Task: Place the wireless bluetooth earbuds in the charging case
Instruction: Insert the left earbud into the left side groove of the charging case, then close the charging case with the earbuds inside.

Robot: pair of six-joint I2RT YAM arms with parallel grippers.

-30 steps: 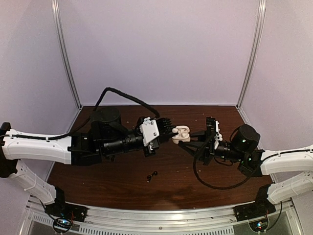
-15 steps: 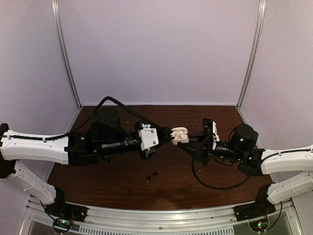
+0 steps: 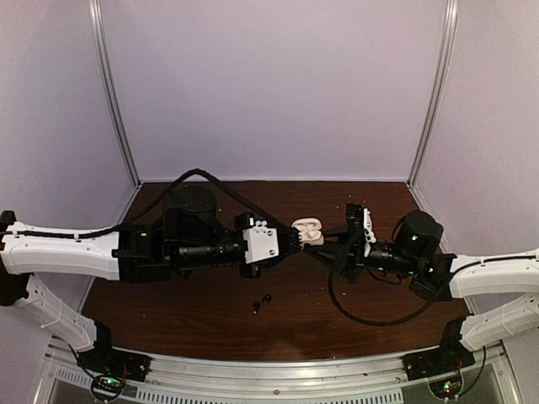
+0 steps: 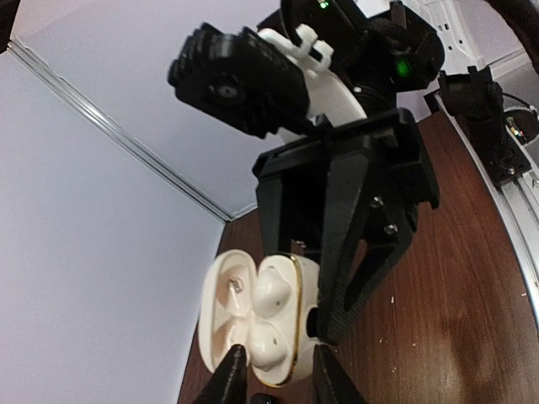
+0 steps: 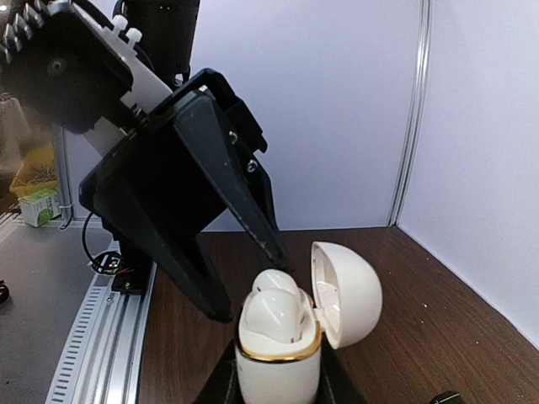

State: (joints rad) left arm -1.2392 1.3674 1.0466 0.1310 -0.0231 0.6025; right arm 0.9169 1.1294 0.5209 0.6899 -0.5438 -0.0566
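Right pincer (image 5: 278, 391) clamped on the open charging case (image 5: 278, 370), mid-frame. White earbuds (image 5: 274, 316) both seated, by appearance. Left pincer (image 4: 278, 383) slightly parted, empty, just beside the case. Outstanding: black earbuds (image 3: 261, 302) loose on tabletop (image 3: 210, 316), lower centre; lid unclosed.

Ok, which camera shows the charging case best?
Right wrist: the case is close up, lid open, white earbuds seated inside. Left wrist shows its open inside too, but smaller. The top view shows only a small pale shape.
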